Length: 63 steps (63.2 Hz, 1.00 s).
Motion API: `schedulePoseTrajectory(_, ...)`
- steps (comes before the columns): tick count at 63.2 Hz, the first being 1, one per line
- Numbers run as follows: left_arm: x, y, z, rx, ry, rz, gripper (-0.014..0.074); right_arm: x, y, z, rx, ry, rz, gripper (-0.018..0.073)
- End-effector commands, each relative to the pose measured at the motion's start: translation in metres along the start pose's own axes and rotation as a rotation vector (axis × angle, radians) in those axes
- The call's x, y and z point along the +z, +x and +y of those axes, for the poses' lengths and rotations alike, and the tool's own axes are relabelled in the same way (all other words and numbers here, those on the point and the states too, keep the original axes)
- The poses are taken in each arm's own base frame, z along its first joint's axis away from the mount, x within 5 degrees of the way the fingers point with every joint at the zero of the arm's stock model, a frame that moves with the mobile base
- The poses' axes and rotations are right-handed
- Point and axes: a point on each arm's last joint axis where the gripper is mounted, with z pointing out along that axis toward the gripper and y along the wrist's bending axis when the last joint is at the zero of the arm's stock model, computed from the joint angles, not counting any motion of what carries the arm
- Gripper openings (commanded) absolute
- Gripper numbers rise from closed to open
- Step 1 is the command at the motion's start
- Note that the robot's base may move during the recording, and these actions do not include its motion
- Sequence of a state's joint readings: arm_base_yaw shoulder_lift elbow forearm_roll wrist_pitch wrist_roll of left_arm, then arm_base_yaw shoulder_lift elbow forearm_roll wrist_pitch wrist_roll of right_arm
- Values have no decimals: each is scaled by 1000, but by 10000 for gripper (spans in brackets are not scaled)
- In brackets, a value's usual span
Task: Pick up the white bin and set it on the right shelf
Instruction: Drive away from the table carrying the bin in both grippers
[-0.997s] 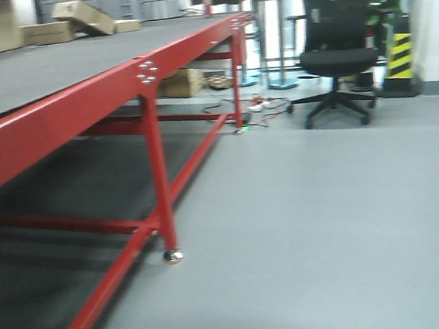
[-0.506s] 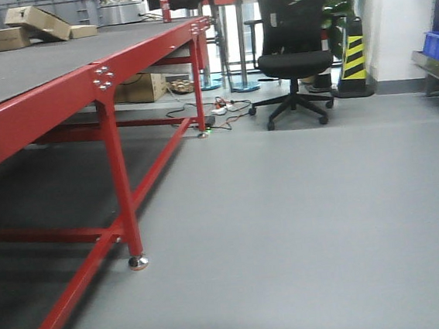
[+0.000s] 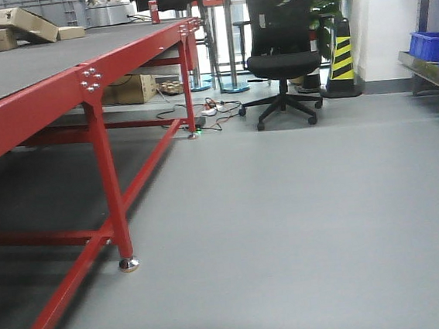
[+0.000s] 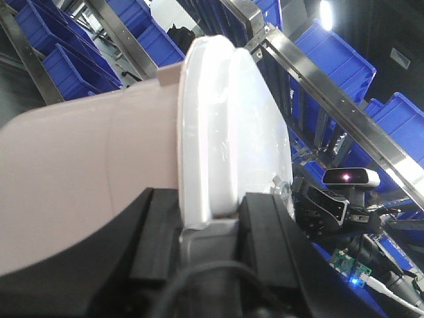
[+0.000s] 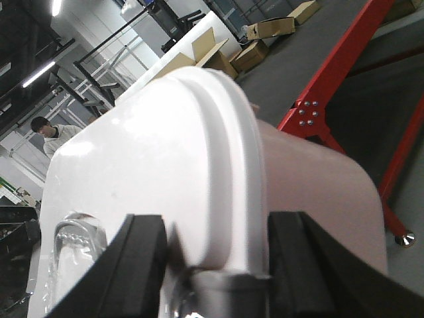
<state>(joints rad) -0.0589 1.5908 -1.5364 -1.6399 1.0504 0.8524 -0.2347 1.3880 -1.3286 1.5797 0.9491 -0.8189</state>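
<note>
Both claws are clamped on the large, pale pinkish-white plastic bin (image 4: 86, 172), carried between them: left claw (image 4: 211, 222) and right claw (image 5: 218, 265) pinch its open rim. It looks stiff, slick, bulky and likely light, so opposite-end grips suit. The shiny steel shelf (image 3: 431, 74) waits at two o'clock.

**No Readable Text**

No word, number or brand mark can be read in any view. The only sign-like marking is the yellow-and-black hazard striping on a post (image 3: 341, 58) by the far wall. The boxes (image 3: 25, 24) are too small to read, and the white bin (image 4: 225, 132) shows plain surfaces.
</note>
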Motion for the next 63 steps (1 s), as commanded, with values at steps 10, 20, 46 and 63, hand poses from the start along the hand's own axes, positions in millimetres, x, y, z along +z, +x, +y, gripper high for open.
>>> schedulePoseTrajectory(10, 2, 11, -65, 57, 324, 126, -118, -9, 14, 62, -27, -365, 152, 57)
schedulePoseTrajectory(20, 2, 11, -65, 57, 324, 126, -118, -9, 14, 62, -27, -365, 152, 57)
schedulePoseTrajectory(46, 2, 11, -65, 57, 324, 126, -118, -9, 14, 62, -27, -365, 152, 57)
schedulePoseTrajectory(63, 2, 11, -65, 57, 324, 126, -118, -9, 14, 62, -27, -365, 152, 57)
